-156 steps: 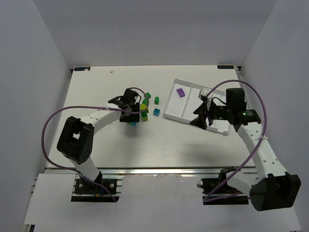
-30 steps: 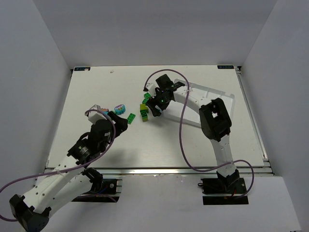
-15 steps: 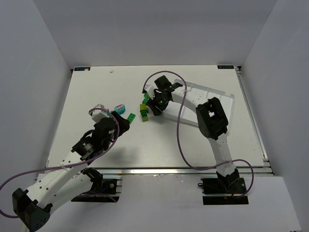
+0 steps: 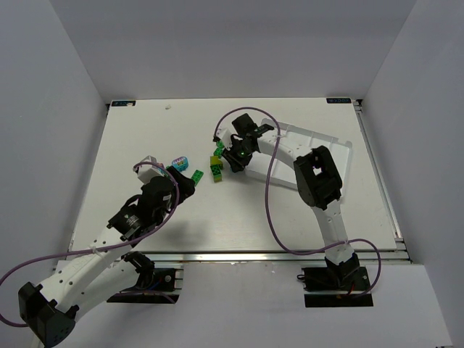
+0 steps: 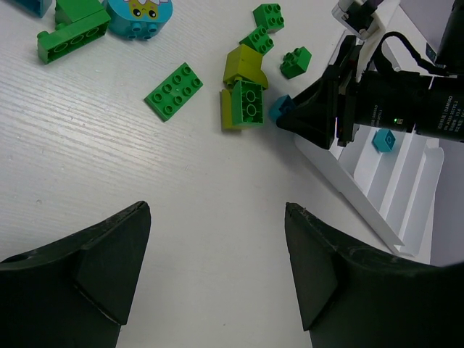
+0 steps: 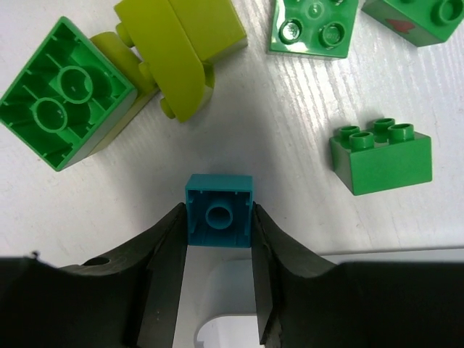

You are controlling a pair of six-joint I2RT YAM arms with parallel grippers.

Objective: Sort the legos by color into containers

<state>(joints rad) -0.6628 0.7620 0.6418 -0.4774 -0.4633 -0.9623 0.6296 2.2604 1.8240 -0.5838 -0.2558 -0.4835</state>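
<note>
In the right wrist view my right gripper (image 6: pixel 217 217) is shut on a small teal lego (image 6: pixel 219 210) that lies on its side on the table, one finger against each face. From above, this gripper (image 4: pixel 230 156) sits at the left corner of the white tray (image 4: pixel 330 141), whose compartments are the containers. Green legos (image 6: pixel 380 156) and a yellow-green one (image 6: pixel 181 43) lie just beyond the teal one. My left gripper (image 5: pixel 217 246) hangs open over bare table, nothing between its fingers. One teal lego (image 5: pixel 383 139) lies in a tray compartment.
A flat green brick (image 5: pixel 173 90), a long green brick (image 5: pixel 73 38) and a cyan figure piece (image 5: pixel 140 13) lie left of the cluster. The tray's rim (image 5: pixel 362 196) runs diagonally at the right. The right arm (image 4: pixel 319 181) arches over the tray.
The right gripper's jaws have closed onto the teal lego. The left arm rose and moved sideways, opening its jaws wide.
</note>
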